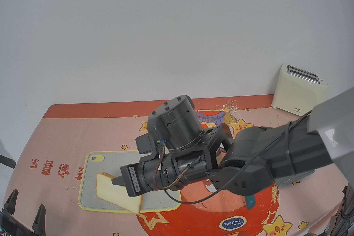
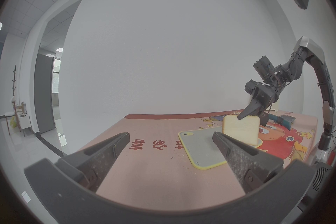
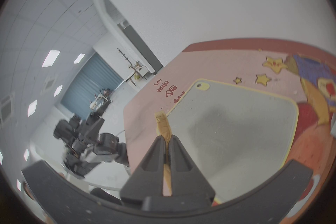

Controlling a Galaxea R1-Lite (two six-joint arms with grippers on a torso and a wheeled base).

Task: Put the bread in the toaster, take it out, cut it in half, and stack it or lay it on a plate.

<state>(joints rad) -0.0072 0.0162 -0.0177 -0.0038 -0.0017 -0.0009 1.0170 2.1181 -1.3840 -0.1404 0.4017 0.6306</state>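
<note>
A slice of bread (image 1: 117, 193) hangs upright over the near edge of the grey, yellow-rimmed cutting board (image 1: 92, 174). My right gripper (image 1: 118, 180) is shut on its top edge. From the right wrist, the fingers (image 3: 175, 156) pinch the thin slice (image 3: 163, 126) above the board (image 3: 238, 123). The left wrist view has the bread (image 2: 241, 129) hanging from the right gripper (image 2: 249, 113). My left gripper (image 2: 171, 146) is open and holds nothing, low at the table's near left corner (image 1: 24, 211). A cream toaster (image 1: 299, 90) stands at the far right.
The table carries a pink cartoon-print cloth (image 1: 55, 137). A teal handle (image 1: 250, 202) pokes out under my right forearm, near the front. A grey flat object (image 1: 295, 178) lies partly hidden beneath that arm. A white wall rises behind the table.
</note>
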